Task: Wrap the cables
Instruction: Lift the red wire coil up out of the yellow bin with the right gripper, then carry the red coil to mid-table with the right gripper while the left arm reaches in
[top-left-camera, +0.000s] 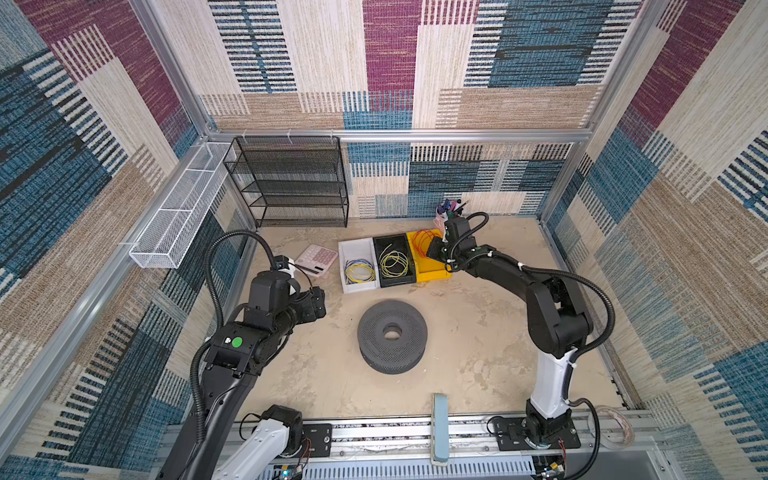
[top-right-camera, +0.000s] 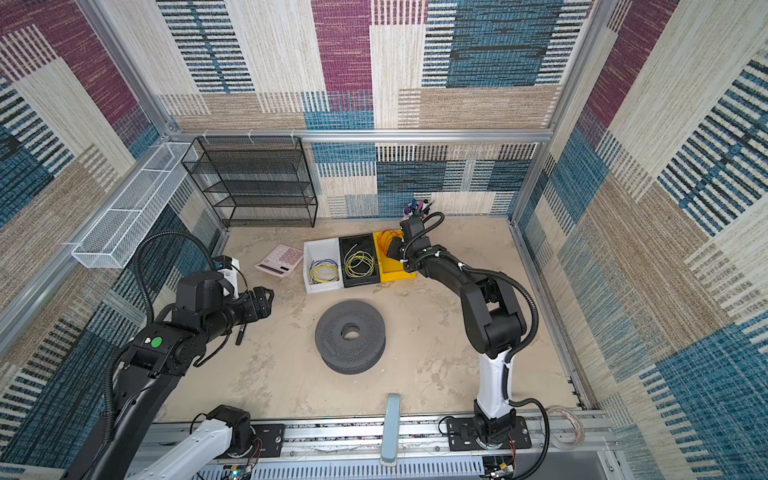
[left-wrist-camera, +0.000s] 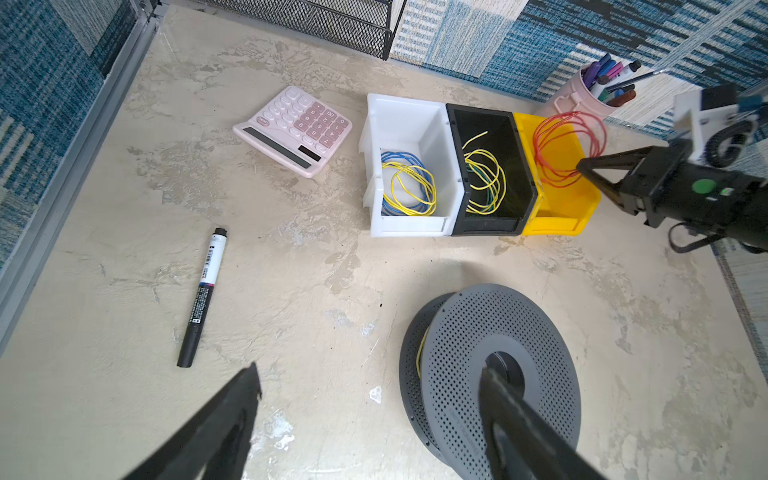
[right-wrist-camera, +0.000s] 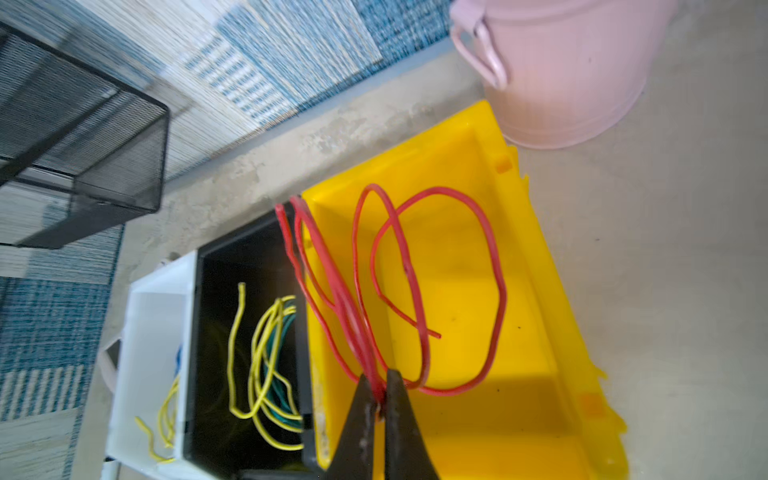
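Strands of red wire (right-wrist-camera: 360, 345) hide inside the clamped right gripper (right-wrist-camera: 381, 380).

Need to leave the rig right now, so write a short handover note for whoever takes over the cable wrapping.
Right gripper: shut on the red wire, whose loops stand over the yellow bin.
Left gripper: open and empty, above the table beside the grey spool.
Done: the red wire is gripped.
Left: carry it out of the bin and, probably, wind it onto the spool. None of it is wound yet.
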